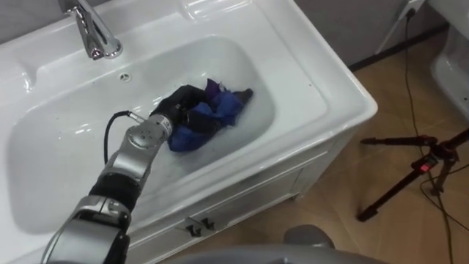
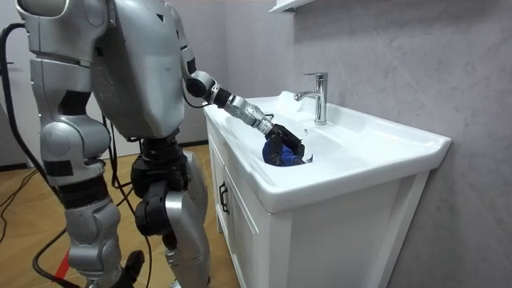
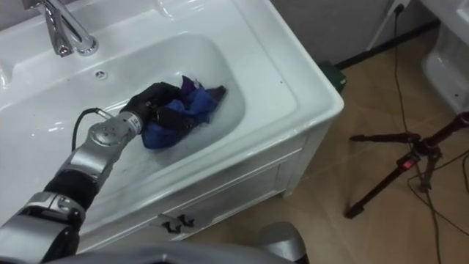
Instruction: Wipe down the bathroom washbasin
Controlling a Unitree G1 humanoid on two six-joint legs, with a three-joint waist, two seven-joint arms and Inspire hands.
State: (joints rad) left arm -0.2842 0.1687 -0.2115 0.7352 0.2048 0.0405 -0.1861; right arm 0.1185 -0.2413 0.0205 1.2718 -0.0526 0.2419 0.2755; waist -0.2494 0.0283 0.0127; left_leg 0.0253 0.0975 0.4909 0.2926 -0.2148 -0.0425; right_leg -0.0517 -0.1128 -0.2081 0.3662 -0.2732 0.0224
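Left hand (image 1: 181, 101) gripping a cloth (image 1: 223, 110) inside the basin (image 1: 315, 88).
The glossy white, rounded-rectangular basin is sunk in a white cabinet desk and holds a crumpled blue and purple cloth lying on its floor, right of centre. The dark fingers (image 1: 196, 111) are curled tightly round the soft bunch. The cloth's long axis runs from the hand towards the basin's right wall. A chrome faucet (image 1: 91, 29) stands on the rear rim.

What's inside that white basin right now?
Inside the basin, the left hand is curled round a crumpled blue cloth. The floor beneath them is hidden.
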